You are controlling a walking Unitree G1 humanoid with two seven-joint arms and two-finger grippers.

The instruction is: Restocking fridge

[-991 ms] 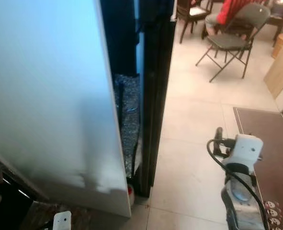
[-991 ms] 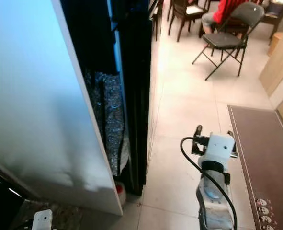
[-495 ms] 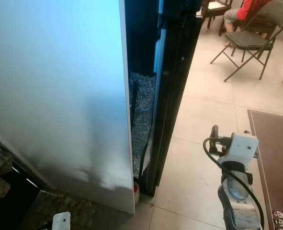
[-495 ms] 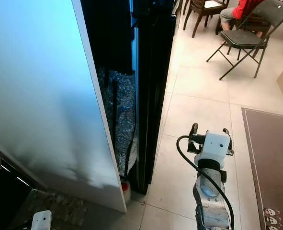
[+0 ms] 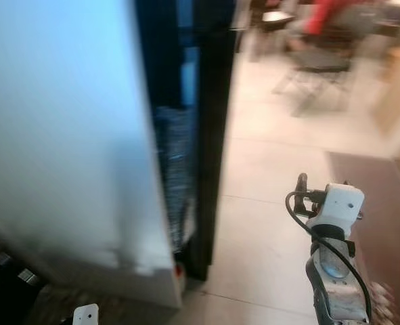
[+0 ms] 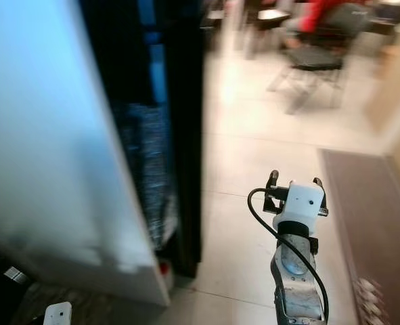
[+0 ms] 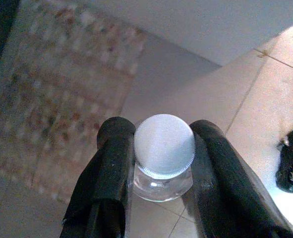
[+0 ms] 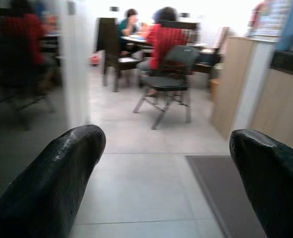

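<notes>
Between the fingers (image 7: pixel 111 163) of the left gripper (image 7: pixel 161 168) a clear, white-capped bottle (image 7: pixel 164 148) is clamped, low beside the tall pale fridge door (image 5: pixel 57 135). It should be kept upright and carried round the door — the shelves are hidden, the head views blurred. The right gripper (image 8: pixel 168 183) is spread, empty.

The right arm (image 6: pixel 294 271) was silver metal, topped by a white boxy wrist housing (image 6: pixel 300 203) behind the jaws. A black cable (image 6: pixel 271 227) looped from that housing down the arm. Both sets of jaws had thick, rounded, glossy black fingers (image 7: pixel 111 168).
</notes>
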